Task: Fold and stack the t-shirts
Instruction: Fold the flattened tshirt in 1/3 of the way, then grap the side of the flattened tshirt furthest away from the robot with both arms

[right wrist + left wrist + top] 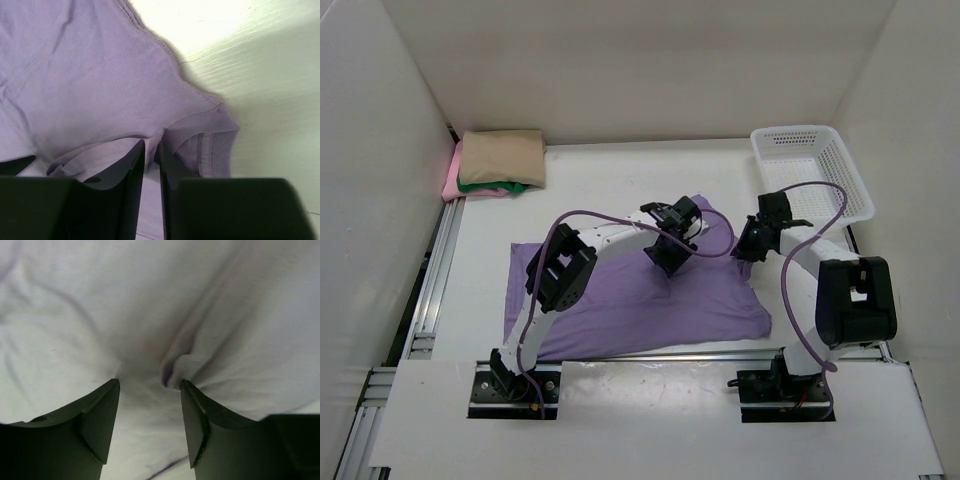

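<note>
Top view, hidden: the left gripper (669,262) points down into the cloth, so its jaws cannot be read here. The right gripper (750,246) is small and dark, and its tips are lost against the shirt's right edge.
Top view, shirt: the lavender shirt (620,305) lies spread on the tabletop (610,180) in front of both arms, partly covered by the left arm. A flap rises at its far edge between the two grippers.
Top view, stack: in the far left corner the tan shirt (503,155) lies folded on the green shirt (498,187) and the pink shirt (450,178), of which only edges show.
Top view, basket: a white basket (865,200) stands at the far right.
Left wrist, jaws: the left gripper (150,385) has its jaws apart, with nothing between them.
Left wrist, shirt: the lavender shirt (125,305) fills the frame, washed pale, with a small pucker near the right tip.
Right wrist, jaws: the right gripper (151,145) shows only a narrow slit. Whether cloth is pinched in it I cannot tell.
Right wrist, shirt: the lavender shirt (90,75) ends in a stitched hem at the tips, with the bare tabletop (260,75) beyond.
</note>
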Robot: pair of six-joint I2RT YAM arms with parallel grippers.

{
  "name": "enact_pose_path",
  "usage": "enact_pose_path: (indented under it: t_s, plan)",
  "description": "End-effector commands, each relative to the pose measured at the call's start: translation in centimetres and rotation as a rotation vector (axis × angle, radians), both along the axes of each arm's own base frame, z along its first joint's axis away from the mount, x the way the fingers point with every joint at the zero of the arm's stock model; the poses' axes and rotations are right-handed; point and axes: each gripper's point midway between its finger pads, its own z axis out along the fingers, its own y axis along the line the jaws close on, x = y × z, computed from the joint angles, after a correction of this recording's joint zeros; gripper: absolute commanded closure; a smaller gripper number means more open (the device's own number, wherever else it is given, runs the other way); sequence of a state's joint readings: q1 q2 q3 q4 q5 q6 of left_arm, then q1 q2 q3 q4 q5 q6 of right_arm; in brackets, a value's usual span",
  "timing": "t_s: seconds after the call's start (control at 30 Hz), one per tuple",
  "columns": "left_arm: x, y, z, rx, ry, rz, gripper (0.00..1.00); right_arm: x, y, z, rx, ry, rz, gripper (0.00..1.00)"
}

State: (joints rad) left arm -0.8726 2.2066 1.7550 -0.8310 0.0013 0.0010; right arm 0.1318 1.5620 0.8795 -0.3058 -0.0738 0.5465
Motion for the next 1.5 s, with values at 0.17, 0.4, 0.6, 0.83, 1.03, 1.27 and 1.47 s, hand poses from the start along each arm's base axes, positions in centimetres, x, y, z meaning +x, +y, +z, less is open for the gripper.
enact_pose_path:
  t_s: [0.17,0.4,0.6,0.83,1.03,1.27,1.47]
  plan:
    - [4.7,3.2,10.2,-0.045,-0.273,0.132,0.25,0.9,-1.1,6.6,-0.105,-0.226,0.005,0.59]
    - [6.0,17.4,14.2,0.022,-0.367,0.405,0.21,-5.9,-3.2,5.9,-0.196,0.006,-0.104,0.68]
    - [2.7,33.5,11.3,0.196,-0.328,0.755,0.20,-14.6,-2.4,0.8,-0.159,0.222,-0.180,0.90]
    - [-4.0,40.3,4.1,0.310,-0.188,0.925,0.21,-20.8,-4.0,-4.9,-0.200,0.401,-0.322,0.98]
    - [-4.7,41.8,0.6,0.363,-0.120,0.963,0.23,-22.0,-6.1,-5.9,-0.329,0.484,-0.453,0.99]
    - [-2.3,42.4,1.1,0.317,-0.142,1.003,0.26,-23.8,-7.1,-4.8,-0.344,0.471,-0.610,0.92]
    - [0.6,40.7,9.2,0.041,-0.227,1.014,0.13,-12.1,-0.4,3.9,-0.174,0.056,-0.190,0.54]
